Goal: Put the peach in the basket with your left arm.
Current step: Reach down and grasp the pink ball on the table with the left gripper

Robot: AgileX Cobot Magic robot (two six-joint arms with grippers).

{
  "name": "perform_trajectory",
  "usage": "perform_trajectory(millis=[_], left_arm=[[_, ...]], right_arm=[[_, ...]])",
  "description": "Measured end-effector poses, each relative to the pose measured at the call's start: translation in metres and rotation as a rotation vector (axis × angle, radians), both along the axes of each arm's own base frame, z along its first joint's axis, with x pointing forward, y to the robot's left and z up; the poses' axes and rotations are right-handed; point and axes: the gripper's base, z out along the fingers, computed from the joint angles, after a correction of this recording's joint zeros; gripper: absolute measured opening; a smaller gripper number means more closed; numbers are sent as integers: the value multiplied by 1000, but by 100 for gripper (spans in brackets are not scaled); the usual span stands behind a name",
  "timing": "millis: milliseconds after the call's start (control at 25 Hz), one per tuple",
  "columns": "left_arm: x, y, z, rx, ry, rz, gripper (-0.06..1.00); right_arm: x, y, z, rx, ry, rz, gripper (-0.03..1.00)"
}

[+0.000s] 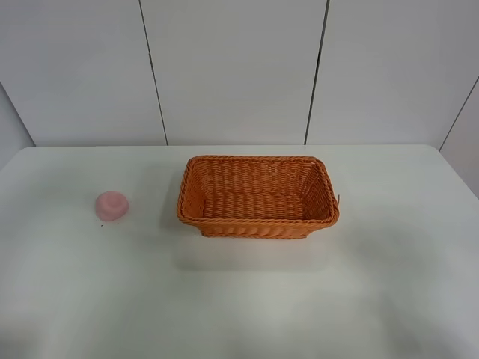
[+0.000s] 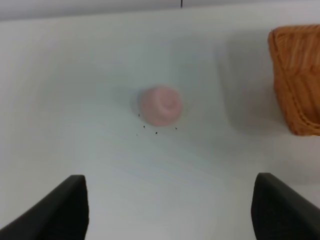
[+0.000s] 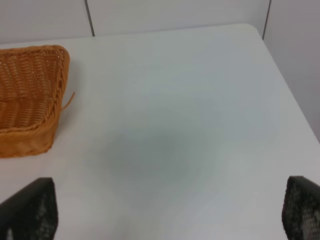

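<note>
1. White wall panels (image 1: pixel 239 67) with dark vertical seams stand behind the pale, matte tabletop (image 1: pixel 239 299) that fills most of my high camera's view.
2. I see the small, round, slightly flattened pale pink peach (image 1: pixel 111 206) lying on the table at the left of that view. It is well apart from the basket and outside it.
3. The rectangular orange woven wicker basket (image 1: pixel 258 221) sits upright near the middle of the table, toward the wall. Its flared sides and woven floor are in plain sight.
4. On my left wrist feed, the black left gripper (image 2: pixel 170 205) hangs above the table with its fingers (image 2: pixel 65 207) spread wide. The peach lies ahead of them, roughly centred in the gap and apart from both.
5. A few tiny dark specks (image 2: pixel 150 129) dot the table just beside the peach, on the gripper's side of it.
6. On my right wrist feed, the black right gripper (image 3: pixel 167 210) is also spread wide over bare table. One corner of the basket lies off to its side, clear of the fingers.
</note>
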Motion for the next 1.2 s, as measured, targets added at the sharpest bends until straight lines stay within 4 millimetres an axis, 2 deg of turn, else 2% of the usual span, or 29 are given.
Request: perform_trajectory(millis=[80, 200, 320, 400, 560, 720, 880, 1200], left_arm=[[36, -1, 3, 6, 74, -3, 78], [94, -3, -8, 13, 207, -6, 78], [150, -5, -31, 19, 335, -10, 78], [185, -6, -53, 21, 419, -10, 78], [240, -7, -101, 25, 551, -11, 78], [277, -9, -145, 18, 640, -10, 78], [299, -12, -179, -7, 675, -5, 78], [316, -12, -228, -13, 690, 1, 78]], right_arm=[[0, 0, 0, 0, 0, 0, 69], [0, 0, 0, 0, 0, 0, 69], [0, 0, 0, 0, 0, 0, 69], [0, 0, 0, 0, 0, 0, 69], [0, 0, 0, 0, 0, 0, 69], [0, 0, 0, 0, 0, 0, 69], [0, 0, 0, 0, 0, 0, 69], [0, 0, 0, 0, 0, 0, 69]])
